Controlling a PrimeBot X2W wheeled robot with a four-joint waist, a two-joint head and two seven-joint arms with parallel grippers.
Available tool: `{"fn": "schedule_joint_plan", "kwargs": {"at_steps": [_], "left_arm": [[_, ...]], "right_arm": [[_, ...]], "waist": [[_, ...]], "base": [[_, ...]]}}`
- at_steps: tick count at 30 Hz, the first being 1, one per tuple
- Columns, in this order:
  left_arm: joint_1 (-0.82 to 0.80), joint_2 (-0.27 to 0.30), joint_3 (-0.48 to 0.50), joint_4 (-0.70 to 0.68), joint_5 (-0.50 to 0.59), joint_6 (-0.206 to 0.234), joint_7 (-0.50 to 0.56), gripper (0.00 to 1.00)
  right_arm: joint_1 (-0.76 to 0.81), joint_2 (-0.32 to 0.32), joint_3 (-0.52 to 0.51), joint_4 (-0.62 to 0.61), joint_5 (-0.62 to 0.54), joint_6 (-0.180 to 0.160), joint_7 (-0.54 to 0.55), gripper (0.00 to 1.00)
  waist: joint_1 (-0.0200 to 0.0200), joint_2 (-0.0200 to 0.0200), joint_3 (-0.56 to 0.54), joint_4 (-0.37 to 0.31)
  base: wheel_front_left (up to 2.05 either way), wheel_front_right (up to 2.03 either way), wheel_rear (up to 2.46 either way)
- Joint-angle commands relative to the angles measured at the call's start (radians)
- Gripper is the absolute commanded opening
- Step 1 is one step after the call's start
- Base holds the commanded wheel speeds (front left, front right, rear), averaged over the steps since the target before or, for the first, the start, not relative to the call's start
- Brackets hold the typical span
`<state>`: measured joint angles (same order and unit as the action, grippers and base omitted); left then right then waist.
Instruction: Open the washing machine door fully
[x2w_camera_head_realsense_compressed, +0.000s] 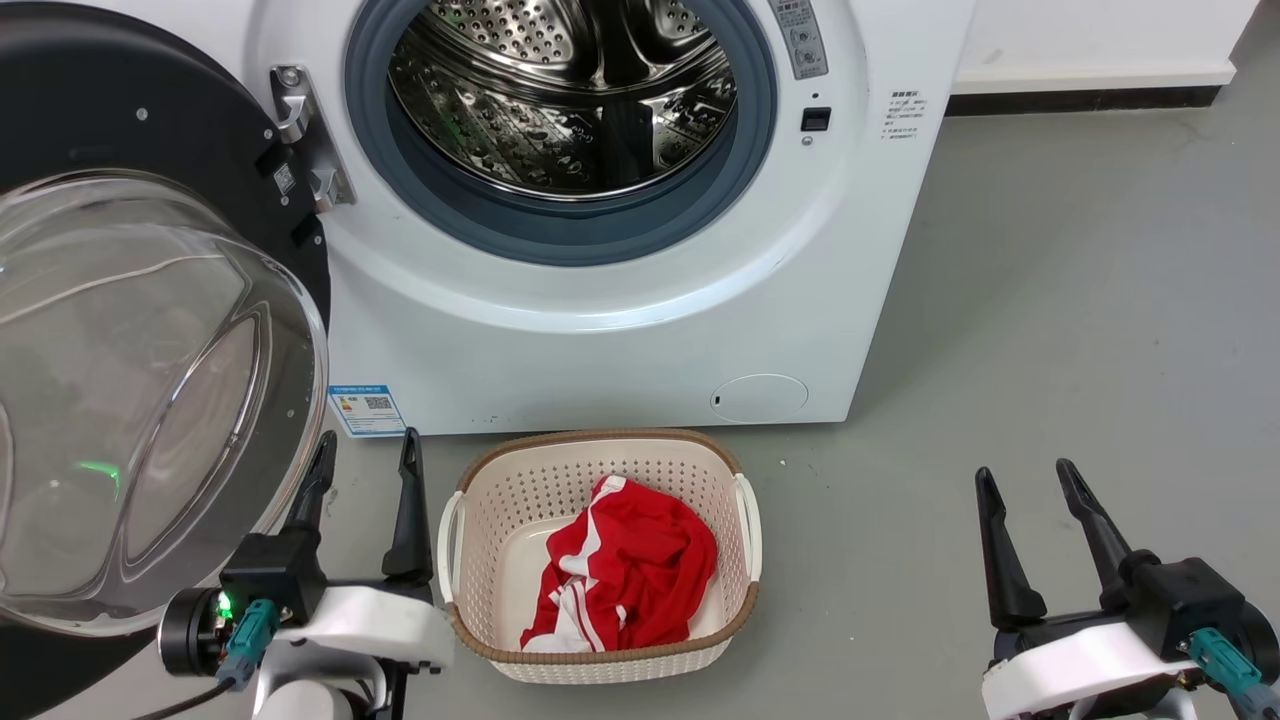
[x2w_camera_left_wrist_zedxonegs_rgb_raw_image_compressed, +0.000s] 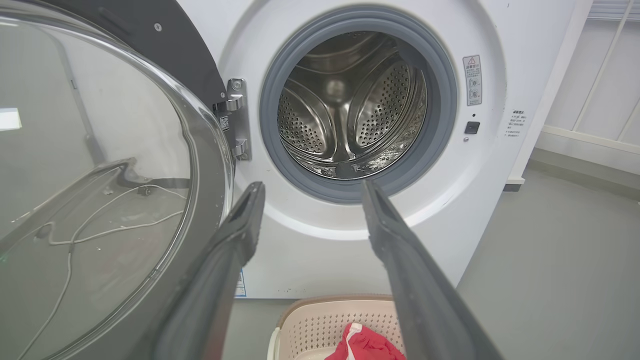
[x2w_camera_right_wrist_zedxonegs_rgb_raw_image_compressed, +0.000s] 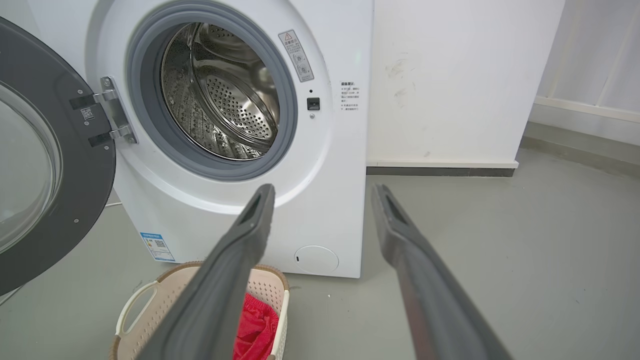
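Observation:
The washing machine door (x2w_camera_head_realsense_compressed: 150, 330) is a black disc with a bulging clear glass bowl, swung out to the left on its steel hinge (x2w_camera_head_realsense_compressed: 305, 135); it also shows in the left wrist view (x2w_camera_left_wrist_zedxonegs_rgb_raw_image_compressed: 100, 175) and the right wrist view (x2w_camera_right_wrist_zedxonegs_rgb_raw_image_compressed: 45, 160). The steel drum (x2w_camera_head_realsense_compressed: 565, 95) stands uncovered inside its grey rubber ring. My left gripper (x2w_camera_head_realsense_compressed: 365, 450) is open, low at the left, right beside the glass bowl's lower edge, nothing between its fingers. My right gripper (x2w_camera_head_realsense_compressed: 1025, 475) is open at the lower right, over bare floor.
A cream laundry basket (x2w_camera_head_realsense_compressed: 600, 445) holding a red and white garment (x2w_camera_head_realsense_compressed: 620, 575) sits on the grey floor in front of the machine, between my grippers. A small round white flap (x2w_camera_head_realsense_compressed: 760, 398) sits low on the machine. A white wall (x2w_camera_right_wrist_zedxonegs_rgb_raw_image_compressed: 450, 80) stands to the right.

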<state>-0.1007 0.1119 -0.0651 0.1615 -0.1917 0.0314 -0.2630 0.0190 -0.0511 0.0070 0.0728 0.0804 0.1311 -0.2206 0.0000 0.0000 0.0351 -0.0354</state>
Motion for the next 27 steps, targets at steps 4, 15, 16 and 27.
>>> {"fn": "schedule_joint_plan", "kwargs": {"at_steps": [4,15,16,27], "left_arm": [[0.034,-0.01,0.016,-0.012,0.043,0.01,-0.002,1.0],[0.084,-0.036,0.045,-0.038,0.078,-0.002,-0.002,1.0],[0.087,-0.038,0.047,-0.038,0.08,-0.004,-0.002,1.0],[0.094,-0.048,0.057,-0.044,0.102,-0.014,-0.002,1.0]], "right_arm": [[-0.005,0.002,0.005,-0.001,0.007,-0.001,-0.008,1.0],[0.01,0.002,0.012,-0.004,0.006,-0.001,-0.009,1.0],[0.01,0.002,0.012,-0.005,0.006,-0.001,-0.009,1.0],[0.014,0.002,0.017,-0.007,0.007,-0.001,-0.006,1.0]], "waist": [[0.0,0.0,-0.006,-0.002],[0.0,0.0,-0.023,0.017],[0.0,0.0,-0.023,0.019],[0.0,0.0,-0.022,0.019]], "base": [[0.0,0.0,0.0],[0.0,0.0,0.0],[0.0,0.0,0.0],[0.0,0.0,0.0]]}}
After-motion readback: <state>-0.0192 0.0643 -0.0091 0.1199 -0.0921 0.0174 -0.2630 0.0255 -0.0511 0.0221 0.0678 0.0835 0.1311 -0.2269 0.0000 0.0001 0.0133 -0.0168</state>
